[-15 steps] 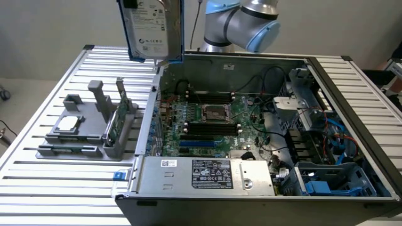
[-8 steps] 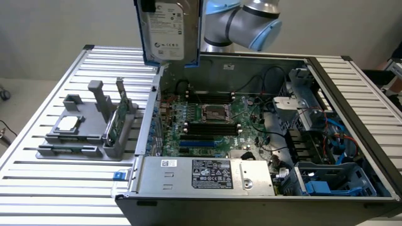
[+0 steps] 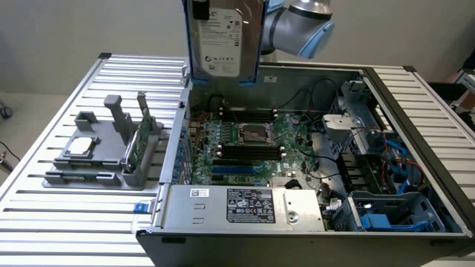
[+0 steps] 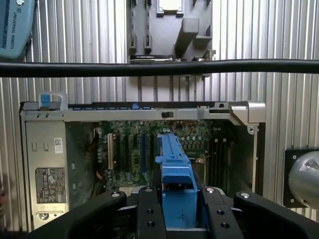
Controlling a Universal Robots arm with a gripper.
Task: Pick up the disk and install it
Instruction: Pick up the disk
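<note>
**Disk hanging above the open computer case**

Slatted metal table (image 3: 67,222) is carrying everything. An open computer case (image 3: 297,253) is lying on it toward the exterior view's right. The case is holding a green motherboard (image 3: 245,139), a silver power supply (image 3: 245,207) along its near edge, and a drive cage with a blue plastic piece (image 3: 379,219) in the near corner at the exterior view's right. A grey fixture tray (image 3: 74,181) is sitting beside the case at the exterior view's left, keeping a thin green card (image 3: 137,142) upright and a square silver chip (image 3: 79,146) flat. The disk (image 3: 222,36) is hanging upright over the case's far edge, label facing the exterior camera. The gripper (image 4: 179,194) is clamping the disk's blue carrier between its black fingers (image 4: 148,209).
</note>
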